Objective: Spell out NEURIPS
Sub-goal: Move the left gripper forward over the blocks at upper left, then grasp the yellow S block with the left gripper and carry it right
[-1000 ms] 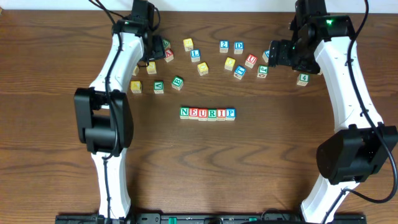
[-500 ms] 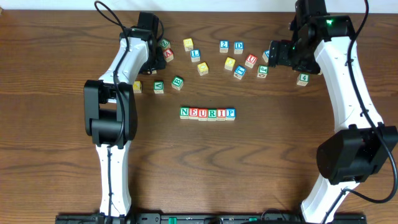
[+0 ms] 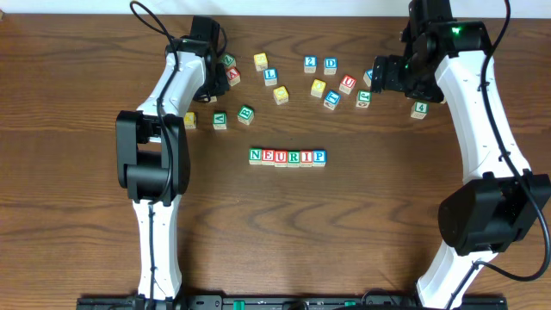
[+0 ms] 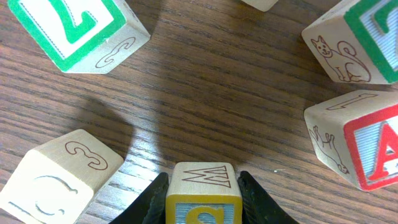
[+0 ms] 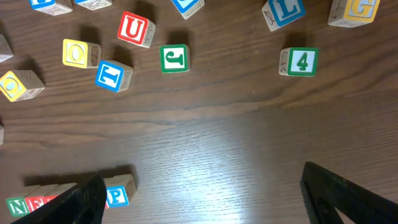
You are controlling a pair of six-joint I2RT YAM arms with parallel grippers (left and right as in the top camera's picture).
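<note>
The left arm (image 3: 172, 82) and right arm (image 3: 472, 103) wore smooth white shells between bulky black joint housings (image 3: 148, 164). Black cables (image 3: 153, 19) looped off the upper links. A green light (image 3: 454, 32) glowed on the right arm. The fingers (image 4: 153, 198) were matte black wedges.

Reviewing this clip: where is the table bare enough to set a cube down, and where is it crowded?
Bare wood: right of the P cube, up to the right arm, and the whole near side below the NEURIP row. Crowded: the loose cubes along the far edge, tightest around the left end effector.
</note>
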